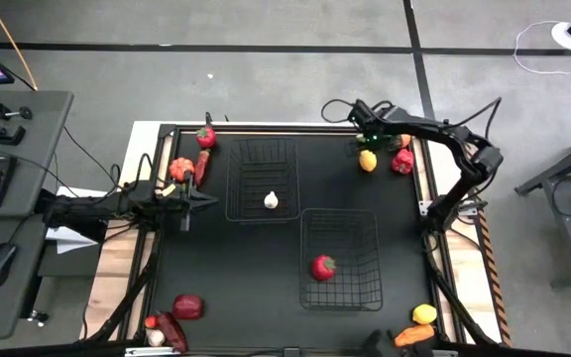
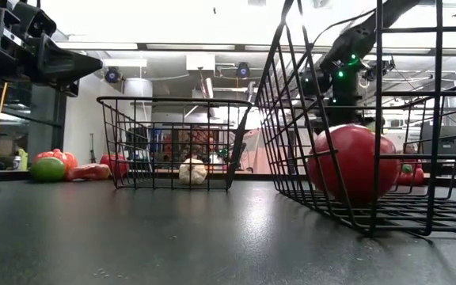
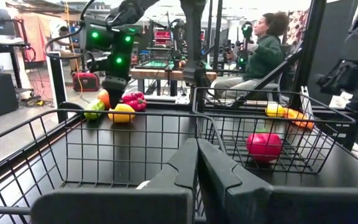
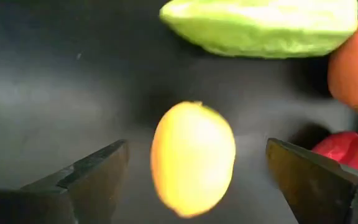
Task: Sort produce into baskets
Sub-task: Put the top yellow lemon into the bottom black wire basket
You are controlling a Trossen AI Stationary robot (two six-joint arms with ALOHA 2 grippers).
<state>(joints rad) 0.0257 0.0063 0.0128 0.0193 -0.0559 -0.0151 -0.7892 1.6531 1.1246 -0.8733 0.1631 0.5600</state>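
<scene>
Two black wire baskets stand mid-table. The far one (image 1: 261, 178) holds a white piece (image 1: 271, 200), the near one (image 1: 340, 258) a red piece (image 1: 323, 266). At the far right lie a yellow piece (image 4: 192, 158), a green piece (image 4: 260, 28), an orange piece (image 4: 356, 62) and a red piece (image 4: 347, 152). My right gripper (image 4: 196, 144) points down over the yellow piece, open, one finger on either side and apart from it. My left gripper (image 1: 201, 198) waits shut and level at the left, beside the far basket.
More produce lies at the far left (image 1: 181, 169), the near left (image 1: 187, 306) and the near right (image 1: 423, 314). Bare black table shows between the baskets and the left edge. A person (image 3: 263, 53) sits beyond the table in the left wrist view.
</scene>
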